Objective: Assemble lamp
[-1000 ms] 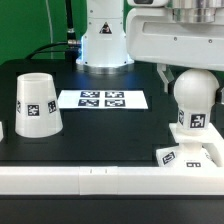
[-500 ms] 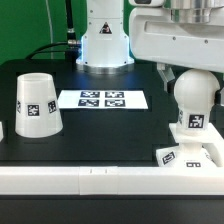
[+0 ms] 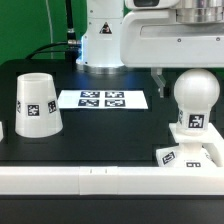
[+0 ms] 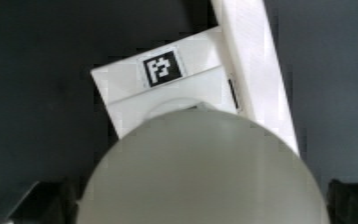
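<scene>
The round-headed bulb [image 3: 195,95] stands upright on the flat square base [image 3: 186,156] at the exterior view's right. My gripper [image 3: 180,72] hangs just over the bulb's head. One dark finger [image 3: 158,77] shows beside the head, apart from it. In the wrist view the bulb [image 4: 194,165] fills the space between my gripper's [image 4: 190,208] fingers, which sit wide apart at the frame's corners. The tagged base [image 4: 149,95] lies beyond the bulb. The gripper is open and holds nothing. The tapered shade [image 3: 35,103] stands mouth down at the exterior view's left.
The marker board [image 3: 102,99] lies on the black table between the shade and the bulb. The arm's white pedestal [image 3: 100,40] stands behind it. A white rail [image 3: 100,180] runs along the table's front edge, right by the base; it shows in the wrist view [image 4: 250,50].
My gripper has turned a little. The bulb stays standing on the base. The shade has not moved.
</scene>
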Controlling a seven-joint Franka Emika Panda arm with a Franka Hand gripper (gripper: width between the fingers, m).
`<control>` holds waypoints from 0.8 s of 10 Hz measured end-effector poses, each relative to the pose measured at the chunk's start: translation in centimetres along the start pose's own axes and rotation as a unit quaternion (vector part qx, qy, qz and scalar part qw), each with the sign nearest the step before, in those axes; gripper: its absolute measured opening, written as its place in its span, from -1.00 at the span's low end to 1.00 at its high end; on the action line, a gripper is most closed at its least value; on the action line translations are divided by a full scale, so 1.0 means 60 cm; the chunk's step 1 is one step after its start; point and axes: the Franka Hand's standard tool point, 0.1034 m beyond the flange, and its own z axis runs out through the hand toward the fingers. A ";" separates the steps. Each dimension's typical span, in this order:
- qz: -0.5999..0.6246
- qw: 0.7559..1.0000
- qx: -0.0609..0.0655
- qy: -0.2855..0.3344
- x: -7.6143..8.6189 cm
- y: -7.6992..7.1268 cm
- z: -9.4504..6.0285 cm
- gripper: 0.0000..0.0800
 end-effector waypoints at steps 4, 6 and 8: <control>-0.132 0.991 0.000 0.000 0.000 0.002 0.000 0.75; -0.260 0.965 -0.027 0.005 0.002 0.002 -0.001 0.75; -0.358 0.933 -0.037 0.011 0.005 -0.002 -0.001 0.75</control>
